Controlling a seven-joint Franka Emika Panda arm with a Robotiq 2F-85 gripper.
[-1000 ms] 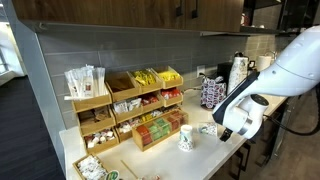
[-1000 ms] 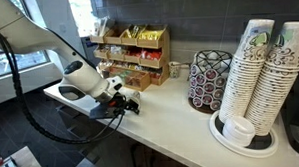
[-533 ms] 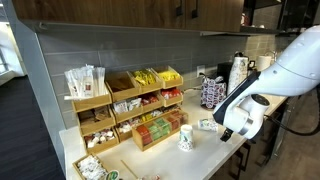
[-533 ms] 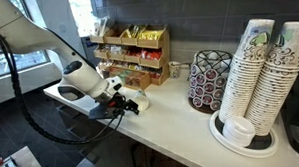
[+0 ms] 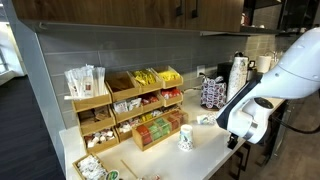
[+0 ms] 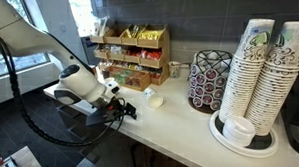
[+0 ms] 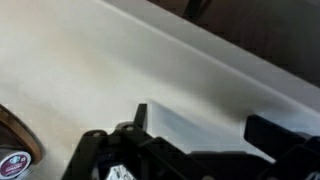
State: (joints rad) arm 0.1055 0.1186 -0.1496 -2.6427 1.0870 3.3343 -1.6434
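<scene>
Wrist view looks down past the pincer (image 7: 197, 122), whose two dark fingers (image 7: 140, 114) stand wide apart with nothing between them but the pale surface of the desk (image 7: 90, 60). A brown rounded edge with a small round lid beside it shows in the lower left corner of that view, too blurred to name.

In both exterior views the pincer (image 5: 234, 138) hangs low at the front edge of the desk (image 6: 186, 127), open and empty, at the end of the white arm (image 5: 258, 108). The thing nearest to it is a small white object (image 6: 153, 100) that lies on the desk, just beyond the pincer (image 6: 123, 109) and apart from it; it is a patterned paper cup on its side. In an exterior view the same small white object (image 5: 205, 121) lies between the pincer and the wooden rack (image 5: 130, 105) of snacks and tea bags against the wall, with a paper cup (image 5: 186, 138) standing upright near it on the desk.

Further along the desk in an exterior view stands a wire pod holder (image 6: 211, 81), and past it two tall stacks of paper cups (image 6: 261, 75) on a round tray. The wooden rack (image 6: 133, 52) sits at the far end by the window.
</scene>
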